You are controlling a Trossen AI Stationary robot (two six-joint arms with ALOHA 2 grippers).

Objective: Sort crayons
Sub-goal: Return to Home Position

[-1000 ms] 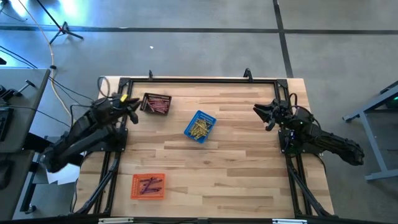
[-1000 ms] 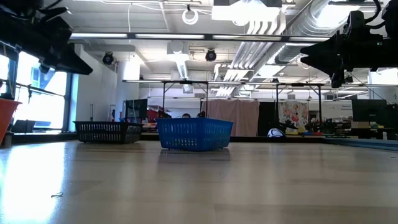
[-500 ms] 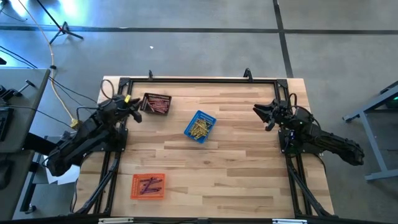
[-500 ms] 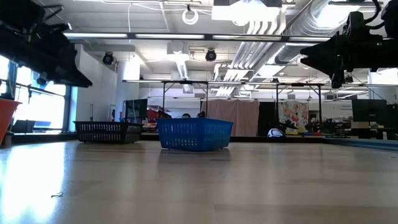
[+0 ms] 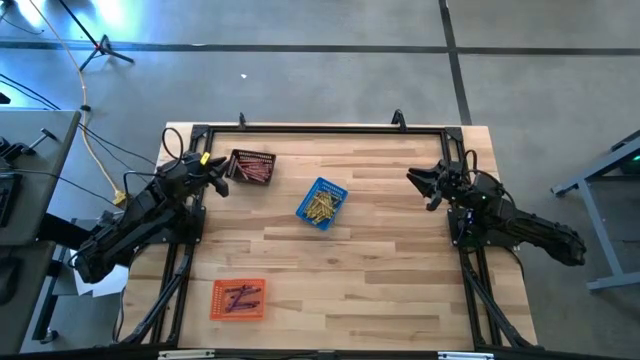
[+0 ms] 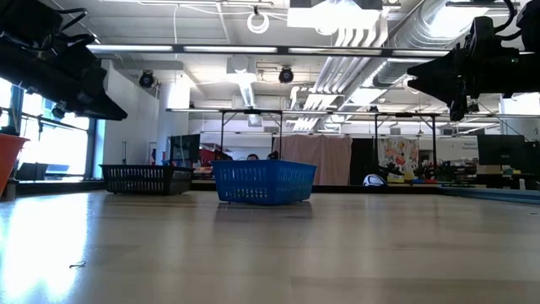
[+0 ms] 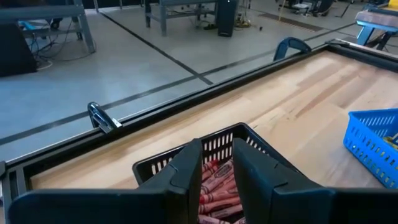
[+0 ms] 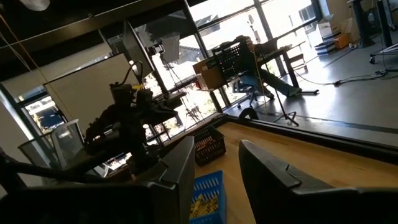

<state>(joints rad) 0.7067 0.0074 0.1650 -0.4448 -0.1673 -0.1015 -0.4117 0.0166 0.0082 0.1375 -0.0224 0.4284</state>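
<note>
Red-pink crayons (image 5: 253, 170) lie heaped in a small black mesh basket (image 5: 252, 153) near the far left corner of the pale wooden table (image 5: 380, 270). The yellow-gold crayons (image 5: 320, 206) fill a small blue mesh basket (image 5: 340, 190), which is turned at an angle toward the middle of the table's far half, apart from the black one. The purple crayons (image 5: 240, 298) lie in a small orange mesh basket (image 5: 218, 300) near the front edge on the left side — well away from the other two.

The left gripper (image 7: 217, 146) hangs just beside the black basket, on its left, above the tabletop. In the left wrist view its two dark fingers (image 7: 188, 171) frame the basket's far wall, and the red-pink sticks show through the gap between them. That gap is narrow and the fingers hold nothing.

The right gripper (image 5: 420, 183) is near the right side of the table's far half, pointing toward the blue basket but well apart from it. Its fingers (image 8: 180, 168) also stand a little apart — empty. In the low view both arms are raised clear of the wood.

A black metal frame (image 5: 320, 128) runs along the table's edges, with grey floor beyond.
</note>
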